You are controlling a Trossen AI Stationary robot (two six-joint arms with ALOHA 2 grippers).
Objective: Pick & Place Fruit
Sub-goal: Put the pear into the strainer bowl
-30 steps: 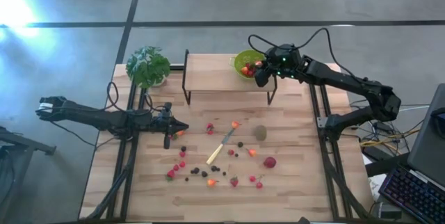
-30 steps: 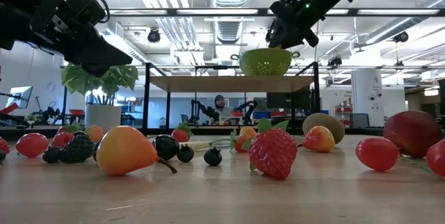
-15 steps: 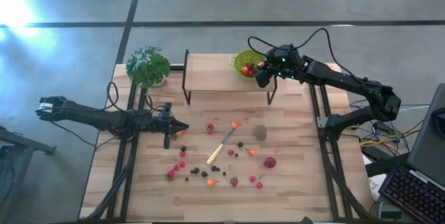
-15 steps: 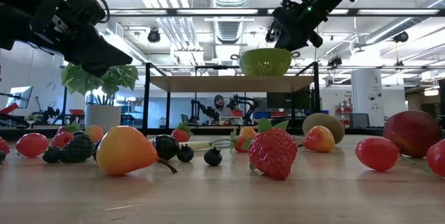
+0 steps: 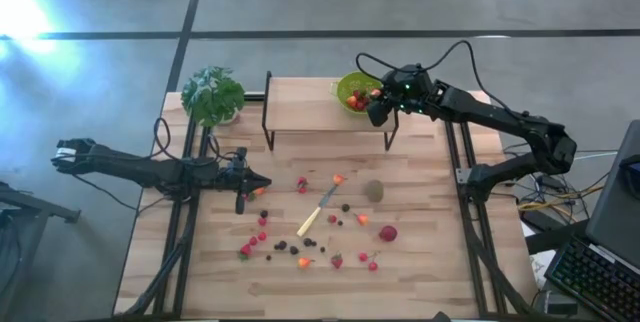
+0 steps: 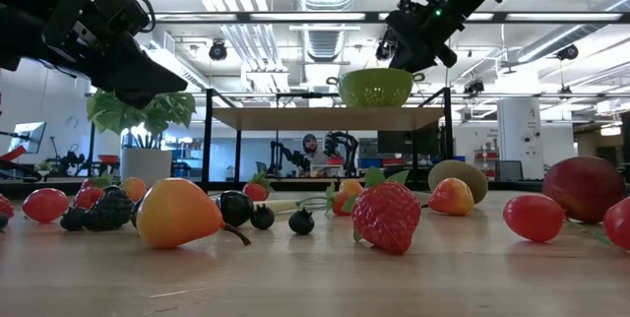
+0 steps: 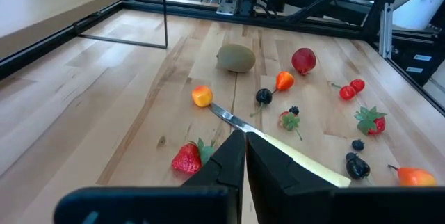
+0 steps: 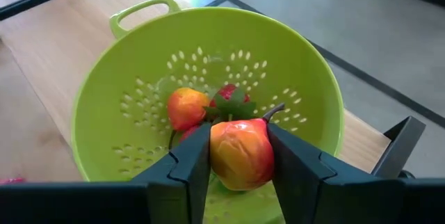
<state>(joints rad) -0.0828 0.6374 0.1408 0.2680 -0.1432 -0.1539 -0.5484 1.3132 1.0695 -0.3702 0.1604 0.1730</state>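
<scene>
**A:** Fruit point(image 5: 320, 234) lies scattered over the pale wooden table point(image 5: 420, 272), strawberries, dark berries and a kiwi-like ball point(image 5: 374, 191), with a pale-handled knife point(image 5: 316, 214) lying among them.

**B:** And up top, the right gripper point(image 8: 236, 156) hangs over the green colander point(image 8: 313, 85) on the raised shelf point(image 5: 310, 107), fingers clamped on a red-orange fruit point(image 8: 240, 152). A few more pieces sit in the bowl beneath.

**A:** Left gripper point(image 7: 245, 156) hovers low over the table by the knife, fingers pressed together, nothing between them.

**B:** A potted plant point(image 5: 212, 93) stands at the far left corner. Beyond the table, the low view shows a bright workshop: ceiling pipes, black frames, monitors.
</scene>
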